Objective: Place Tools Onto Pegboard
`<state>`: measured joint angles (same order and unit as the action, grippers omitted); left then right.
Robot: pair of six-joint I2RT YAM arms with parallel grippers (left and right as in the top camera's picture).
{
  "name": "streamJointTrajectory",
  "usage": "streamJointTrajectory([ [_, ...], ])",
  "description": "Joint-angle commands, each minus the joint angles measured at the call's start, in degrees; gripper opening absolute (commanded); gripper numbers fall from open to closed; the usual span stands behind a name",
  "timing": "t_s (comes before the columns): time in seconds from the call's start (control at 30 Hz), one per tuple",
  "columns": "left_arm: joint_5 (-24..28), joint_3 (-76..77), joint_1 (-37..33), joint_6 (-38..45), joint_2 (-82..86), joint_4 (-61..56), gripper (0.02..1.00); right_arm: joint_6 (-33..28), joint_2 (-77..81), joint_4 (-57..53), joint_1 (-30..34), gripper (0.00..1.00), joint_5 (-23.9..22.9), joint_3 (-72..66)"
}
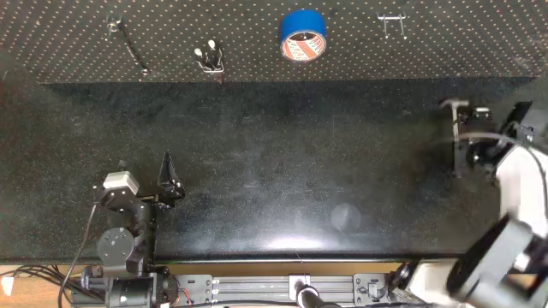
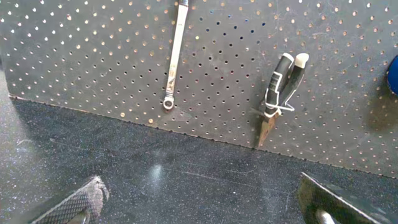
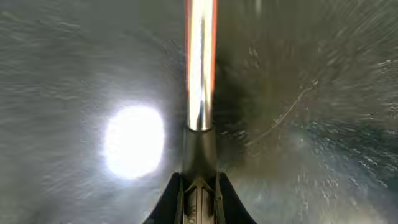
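On the pegboard [image 1: 428,51] hang a wrench [image 1: 128,47], white-handled pliers [image 1: 210,60] and a blue tape roll [image 1: 302,36]. In the left wrist view the wrench [image 2: 175,56] and pliers [image 2: 283,93] hang straight ahead. My left gripper [image 1: 169,178] is held well above the left side of the table, open and empty [image 2: 199,208]. At the table's right my right gripper [image 1: 464,147] is shut on a hammer-like tool [image 1: 455,111]. Its shiny shaft [image 3: 200,62] runs out from between the fingers [image 3: 199,190].
A pair of bare hooks [image 1: 391,24] sticks out of the pegboard to the right of the tape. The black table top [image 1: 308,162] lies open between the two arms. A bright light glare [image 3: 134,140] reflects off the surface beneath the right gripper.
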<state>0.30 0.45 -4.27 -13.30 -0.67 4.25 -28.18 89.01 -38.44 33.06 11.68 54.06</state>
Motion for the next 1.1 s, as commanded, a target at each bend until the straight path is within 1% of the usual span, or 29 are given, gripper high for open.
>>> streamJointTrajectory([
  [0.03, 0.4, -0.1, -0.3, 0.3, 0.5, 0.3, 0.993, 10.1, -25.3, 2.6, -7.2, 0.077, 4.3, -10.2],
  [0.07, 0.4, -0.1, -0.3, 0.3, 0.5, 0.3, 0.993, 13.9, -29.8, 2.7, -10.1, 0.077, 4.3, -11.8],
  [0.1, 0.4, -0.1, -0.3, 0.3, 0.5, 0.3, 0.993, 19.0, -34.6, 3.9, -14.6, 0.077, 4.5, -12.7],
  [0.13, 0.4, -0.1, -0.3, 0.3, 0.5, 0.3, 0.993, 24.6, -38.0, 9.0, -19.9, 0.077, 4.5, -12.7],
  [0.23, 0.4, -0.1, -0.3, 0.3, 0.5, 0.3, 0.993, 30.7, -36.4, 22.3, -25.2, 0.077, 4.5, -12.7],
  [0.33, 0.4, -0.1, -0.3, 0.3, 0.5, 0.3, 0.993, 37.3, -30.0, 33.6, -26.9, 0.08, 4.5, -12.7],
  [0.47, 0.4, -0.1, -0.3, 0.3, 0.5, 0.3, 0.993, 40.6, -23.4, 43.3, -28.3, 0.077, 4.6, -12.7],
  [0.5, 0.4, -0.1, -0.3, 0.3, 0.5, 0.3, 0.993, 40.6, -22.6, 45.1, -29.3, 0.077, 5.7, -12.7],
  [0.57, 0.4, -0.1, -0.3, 0.3, 0.5, 0.3, 0.993, 40.6, -22.0, 45.2, -30.9, 0.077, 8.8, -12.7],
  [0.7, 0.4, -0.1, -0.3, 0.3, 0.5, 0.3, 0.993, 40.6, -22.0, 45.1, -32.8, 0.075, 8.7, -12.7],
  [0.9, 0.4, -0.1, -0.3, 0.3, 0.5, 0.3, 0.993, 40.5, -18.9, 45.0, -29.8, 0.075, 8.5, -12.7],
  [1.03, 0.4, -0.1, -0.3, 0.3, 0.5, 0.3, 0.993, 39.9, -17.5, 45.3, -29.7, 0.077, 8.5, -12.7],
  [1.1, 0.4, -0.1, -0.3, 0.3, 0.5, 0.3, 0.993, 40.0, -14.6, 48.6, -29.8, 0.075, 8.5, -12.7],
])
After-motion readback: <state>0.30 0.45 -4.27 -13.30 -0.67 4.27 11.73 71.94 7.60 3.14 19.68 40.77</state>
